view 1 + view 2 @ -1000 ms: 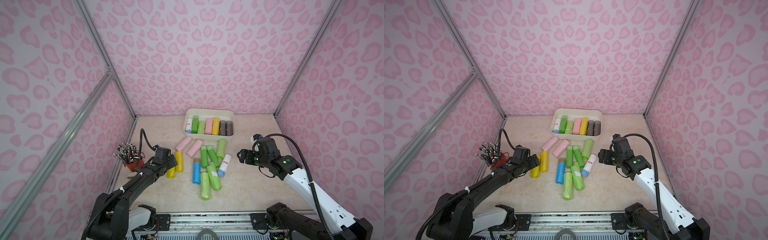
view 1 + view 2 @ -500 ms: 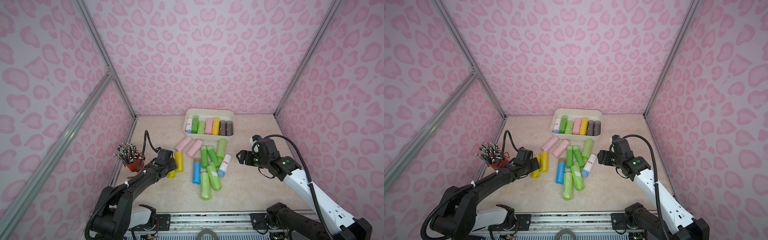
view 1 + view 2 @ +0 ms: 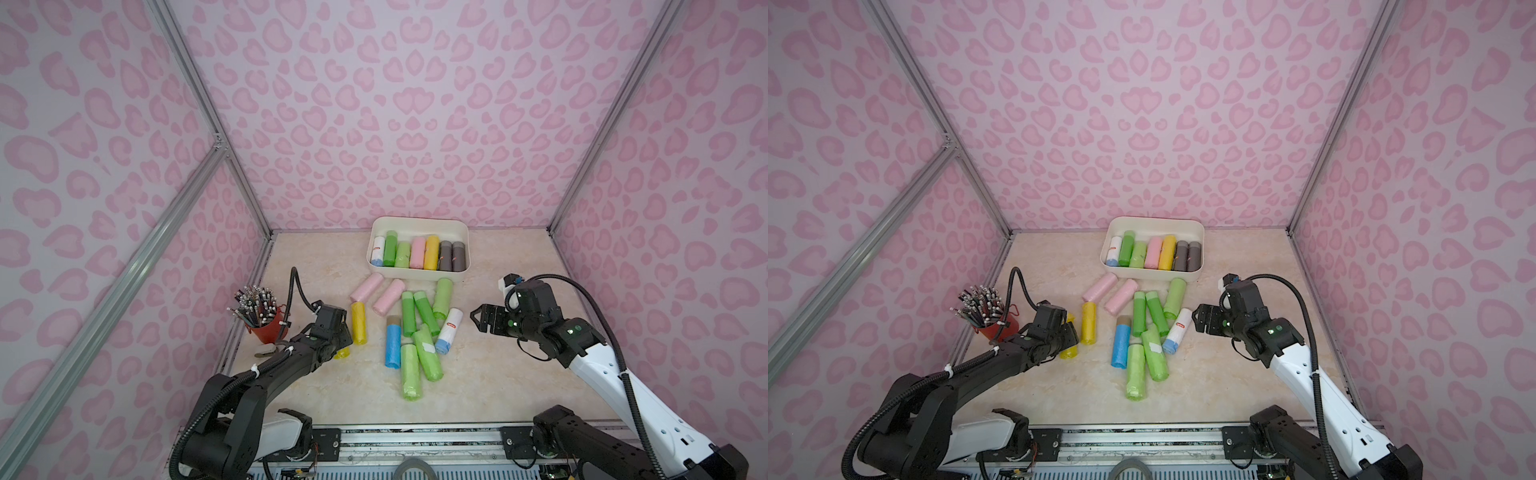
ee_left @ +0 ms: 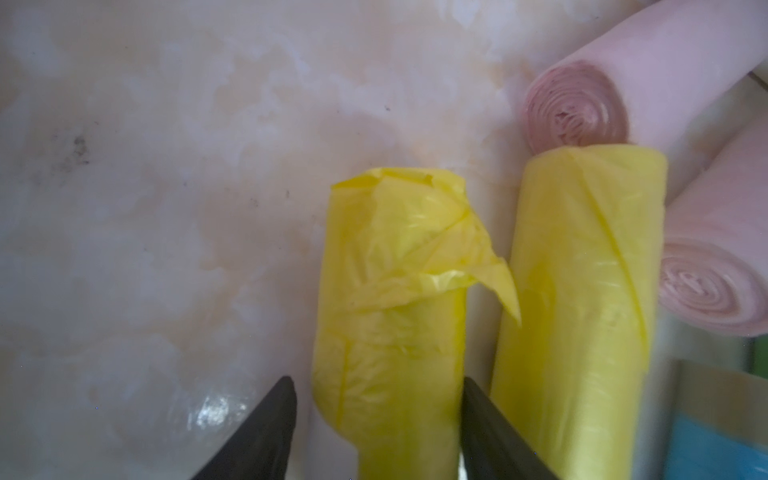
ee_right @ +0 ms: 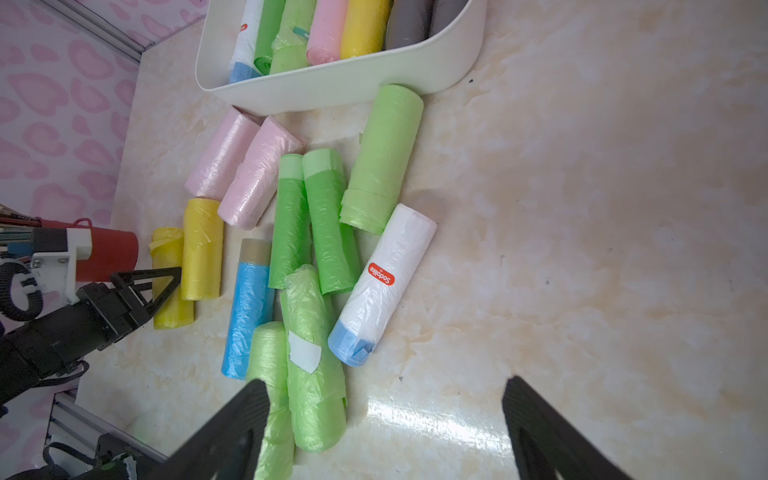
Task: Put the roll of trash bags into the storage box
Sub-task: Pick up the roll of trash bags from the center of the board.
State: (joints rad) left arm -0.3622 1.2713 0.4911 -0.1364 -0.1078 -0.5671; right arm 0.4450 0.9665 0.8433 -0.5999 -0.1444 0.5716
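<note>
1. The left pincer (image 4: pixel 376 380) is down at the worktop (image 3: pixel 498 374) with a finger on each side of a yellow roll of trash bags (image 4: pixel 390 291). It's not clamped yet. One finger sits against the roll, and a sliver of worktop shows between the roll and the other finger.
2. That roll lies flat at the left edge of the loose pile, just beside a second yellow roll (image 4: pixel 582 291) and near the red cup of pencils (image 3: pixel 266 330). Its wrap is crinkled, with a loose flap sticking out.
3. The storage box (image 3: pixel 417 272) sits at the far side by the back wall, well apart from that roll. It holds seven rolls in a row: white, two green, pink, yellow and two grey.
4. The right pincer (image 5: pixel 386 380) hangs wide open with nothing in it, above the worktop and just beside the white roll with the red label (image 5: pixel 386 270).
</note>
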